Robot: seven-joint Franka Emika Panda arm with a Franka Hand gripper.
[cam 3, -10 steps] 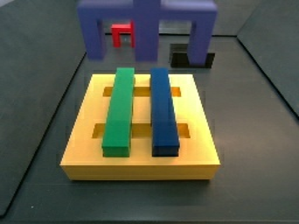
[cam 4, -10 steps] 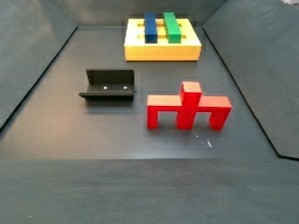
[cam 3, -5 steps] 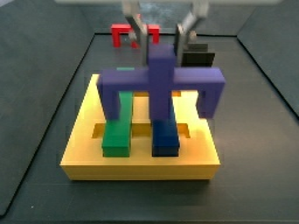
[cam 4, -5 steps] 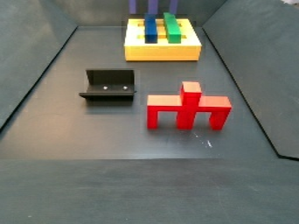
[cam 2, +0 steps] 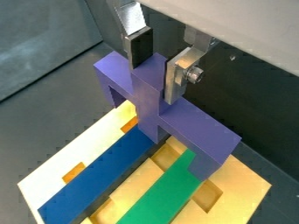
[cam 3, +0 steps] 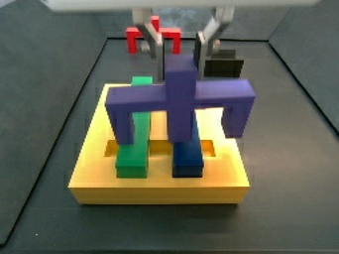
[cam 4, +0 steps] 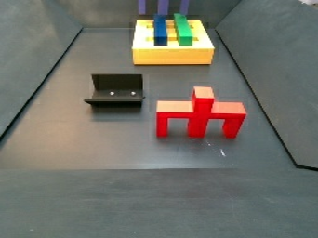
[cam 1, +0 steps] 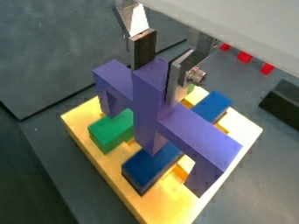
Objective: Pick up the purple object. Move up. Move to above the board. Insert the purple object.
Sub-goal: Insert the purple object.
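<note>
Above the board, the gripper pinches the raised central bar of the purple object. Crossbar spans the green bar and blue bar lying in the slots. Legs hang over the board.

purple object, yellow board, green bar, blue bar, red block, silver gripper over board, dark grey desk

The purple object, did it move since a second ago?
Yes. The purple object, gripped by the gripper, has come down from higher up, to lower over the board.
</note>
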